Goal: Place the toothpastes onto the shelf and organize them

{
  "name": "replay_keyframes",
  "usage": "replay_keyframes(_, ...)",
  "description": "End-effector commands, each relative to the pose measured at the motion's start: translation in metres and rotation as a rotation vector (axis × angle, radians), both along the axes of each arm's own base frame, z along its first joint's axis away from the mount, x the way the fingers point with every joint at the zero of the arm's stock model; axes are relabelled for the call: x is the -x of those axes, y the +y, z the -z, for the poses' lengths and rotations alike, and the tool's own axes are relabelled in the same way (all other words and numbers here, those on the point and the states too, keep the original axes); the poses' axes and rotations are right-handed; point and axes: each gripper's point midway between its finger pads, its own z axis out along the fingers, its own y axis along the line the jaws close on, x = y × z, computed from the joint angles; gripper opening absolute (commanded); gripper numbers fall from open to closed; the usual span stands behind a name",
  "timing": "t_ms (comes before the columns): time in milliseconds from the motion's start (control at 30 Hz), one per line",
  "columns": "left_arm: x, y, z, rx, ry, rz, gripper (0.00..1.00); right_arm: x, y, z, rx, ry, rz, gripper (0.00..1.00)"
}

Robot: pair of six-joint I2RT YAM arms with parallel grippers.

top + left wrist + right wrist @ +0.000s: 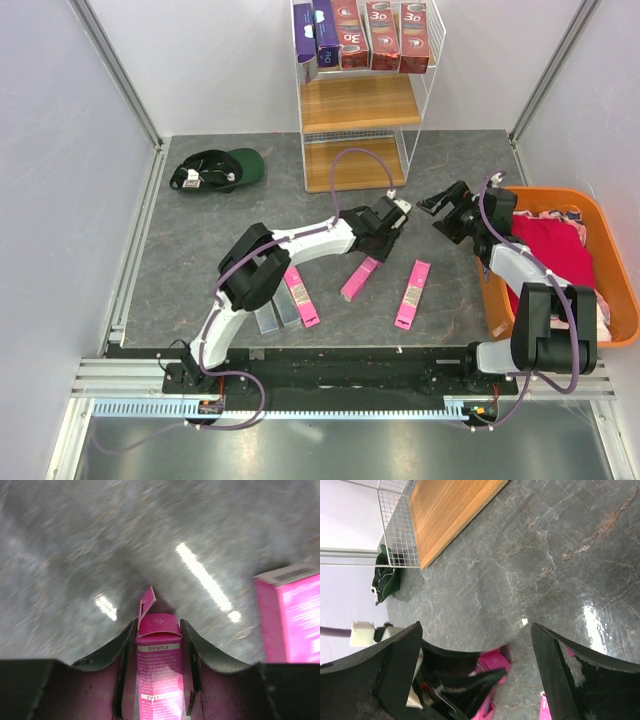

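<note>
We count five toothpastes already standing upright in a row on the top board of the shelf [358, 102], which stands at the far edge of the bench [200, 250]: two purple cartons [313, 38] on the left and three dark red cartons [383, 35] to their right, packed side by side. The middle and bottom boards show no cartons. Five or so lie flat nearer the near edge of the bench. The left claw [158, 625] is clenched on one end of a pink carton [159, 665] around the middle of the bench, its open flap poking out past the fingers. We cannot tell whether it is off the surface yet. Just to its right lies a second pink carton [411, 294], untouched, and towards the left a third pink carton [301, 295] rests against silver-grey cartons [272, 316], which the left arm partly hides. The right claw [437, 215] hangs released and holding nothing, near the orange basket [610, 235] at the right edge. We judge the job about half done, with one pick in hand.
</note>
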Motion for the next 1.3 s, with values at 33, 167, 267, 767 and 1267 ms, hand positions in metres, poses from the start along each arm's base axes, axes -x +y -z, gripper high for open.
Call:
replay_keyframes(33,-0.015,0.038,-0.03,0.042,-0.029,-0.103,0.24,0.001,-0.016,-0.01,0.052,-0.029,0.061,0.98)
replay_keyframes(167,-0.017,0.05,-0.055,0.181,-0.017,-0.129,0.23,0.001,-0.012,-0.017,0.059,-0.041,0.055,0.98)
replay_keyframes(267,-0.018,0.06,-0.078,0.313,-0.012,-0.137,0.22,0.003,-0.001,-0.022,0.062,-0.052,0.03,0.98)
replay_keyframes(767,-0.019,0.146,-0.16,0.953,-0.023,-0.29,0.18,0.019,0.089,-0.047,0.024,-0.171,-0.169,0.98)
replay_keyframes(1267,-0.007,0.23,-0.179,1.587,0.041,-0.524,0.09,0.096,0.189,-0.057,-0.089,-0.297,-0.496,0.98)
